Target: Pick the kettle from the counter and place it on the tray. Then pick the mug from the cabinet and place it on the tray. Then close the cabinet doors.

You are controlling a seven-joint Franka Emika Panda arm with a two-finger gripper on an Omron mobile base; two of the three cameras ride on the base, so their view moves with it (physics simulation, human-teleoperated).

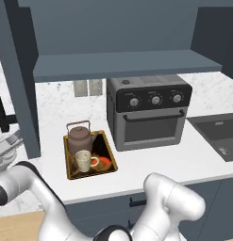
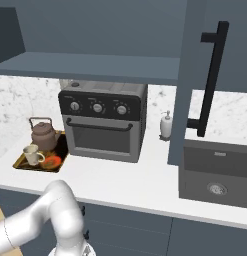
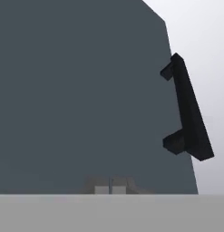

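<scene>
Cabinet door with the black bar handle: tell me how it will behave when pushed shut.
The cabinet door is a flat, tall panel, so it probably stays stiff and swings as one piece rather than flexing. Its face looks smooth, so the gripper may slide along it. The bar handle sits near one edge, likely the free side, where pushing should turn it most easily.

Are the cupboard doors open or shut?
Open. Both cabinet doors swing outward, and the cabinet shows its bare shelf inside.

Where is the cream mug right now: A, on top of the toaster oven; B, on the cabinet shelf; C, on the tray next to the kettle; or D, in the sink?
C: the mug stands on the tray just in front of the kettle.
</scene>
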